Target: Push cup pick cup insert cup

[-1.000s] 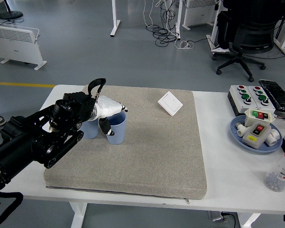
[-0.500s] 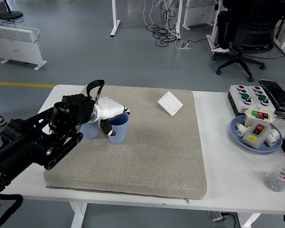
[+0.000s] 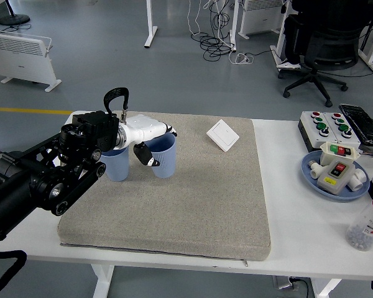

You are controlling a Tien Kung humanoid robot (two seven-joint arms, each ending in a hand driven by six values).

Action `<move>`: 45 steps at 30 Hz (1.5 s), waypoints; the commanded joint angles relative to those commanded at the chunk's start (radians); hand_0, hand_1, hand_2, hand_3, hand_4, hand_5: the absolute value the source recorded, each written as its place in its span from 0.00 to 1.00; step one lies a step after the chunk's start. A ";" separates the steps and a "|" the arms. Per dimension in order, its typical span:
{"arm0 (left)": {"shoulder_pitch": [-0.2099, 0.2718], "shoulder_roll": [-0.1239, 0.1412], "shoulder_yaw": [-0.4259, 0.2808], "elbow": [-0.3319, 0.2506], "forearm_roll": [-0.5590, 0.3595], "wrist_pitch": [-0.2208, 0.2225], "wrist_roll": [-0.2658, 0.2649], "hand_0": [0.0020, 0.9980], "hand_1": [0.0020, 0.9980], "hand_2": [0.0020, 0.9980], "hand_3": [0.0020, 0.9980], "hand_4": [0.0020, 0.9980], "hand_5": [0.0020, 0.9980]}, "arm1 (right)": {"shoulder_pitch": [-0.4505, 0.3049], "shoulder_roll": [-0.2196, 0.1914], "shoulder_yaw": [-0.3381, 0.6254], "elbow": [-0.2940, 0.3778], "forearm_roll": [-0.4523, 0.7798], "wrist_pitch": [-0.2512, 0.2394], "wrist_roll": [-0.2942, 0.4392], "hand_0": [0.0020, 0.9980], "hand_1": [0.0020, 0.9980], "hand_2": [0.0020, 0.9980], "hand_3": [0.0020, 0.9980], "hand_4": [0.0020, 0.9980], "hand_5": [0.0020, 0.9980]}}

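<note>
Near the far left corner of the counter [image 3: 298, 230], on the grey mat [image 3: 199, 198] that covers its middle, the left hand [image 3: 146, 138] grips a blue cup [image 3: 163, 155]. White fingers [image 3: 150, 128] curl over the cup's far rim while the thumb [image 3: 144, 154] presses against its near outer wall, so the hand is closed around the cup. This cup appears raised slightly off the mat and tilted a little, though whether its base has cleared the surface cannot be told. A second blue cup [image 3: 116, 164] stands upright on the mat just to the left of the first, partly hidden behind the black wrist; the two cups are close together but whether they touch cannot be told. The black left arm [image 3: 37, 186] enters from the lower left and crosses the counter's left edge. A white wall switch plate [image 3: 222, 135] lies flat near the mat's far edge, well apart from the cups. Along the counter's right edge sit a button box [image 3: 326, 127], a blue dish [image 3: 314, 177] carrying switch parts, and a clear jar [image 3: 367, 230] with a red lid.
</note>
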 joint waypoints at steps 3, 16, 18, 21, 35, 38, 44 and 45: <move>-0.014 0.021 -0.036 -0.086 0.009 -0.041 0.029 0.44 0.46 0.45 0.42 0.36 0.00 | 0.000 -0.001 0.001 0.000 0.003 -0.001 0.002 0.69 0.60 0.61 0.54 0.10 0.44; -0.068 0.102 -0.191 -0.123 0.070 -0.115 0.089 0.45 0.45 0.44 0.41 0.34 0.00 | 0.006 -0.006 0.019 0.000 -0.008 -0.005 0.003 0.69 0.60 0.60 0.54 0.11 0.43; -0.066 0.123 -0.203 -0.116 0.070 -0.132 0.103 0.46 0.46 0.44 0.41 0.34 0.00 | 0.006 -0.006 0.021 0.000 -0.005 -0.006 0.004 0.69 0.60 0.60 0.55 0.11 0.43; -0.062 0.137 -0.210 -0.106 0.070 -0.142 0.112 0.46 0.46 0.44 0.41 0.34 0.00 | 0.005 -0.006 0.023 0.000 -0.005 -0.007 0.005 0.69 0.60 0.60 0.55 0.11 0.43; -0.033 0.161 -0.174 -0.058 0.027 -0.154 0.154 0.47 0.47 0.45 0.42 0.36 0.00 | 0.003 -0.001 0.030 0.000 -0.012 -0.008 0.004 0.69 0.60 0.60 0.55 0.11 0.43; -0.030 0.163 -0.154 -0.058 0.009 -0.154 0.157 0.47 0.47 0.45 0.42 0.37 0.00 | 0.003 -0.001 0.029 0.000 -0.009 -0.008 0.005 0.69 0.60 0.60 0.55 0.11 0.43; -0.026 0.159 -0.138 -0.057 -0.010 -0.154 0.165 0.47 0.47 0.45 0.42 0.37 0.00 | 0.002 -0.001 0.028 0.000 -0.005 -0.008 0.006 0.69 0.60 0.60 0.55 0.11 0.43; -0.026 0.158 -0.136 -0.055 -0.009 -0.154 0.164 0.47 0.47 0.45 0.42 0.37 0.00 | 0.001 -0.001 0.028 0.000 -0.005 -0.008 0.006 0.69 0.60 0.60 0.55 0.11 0.43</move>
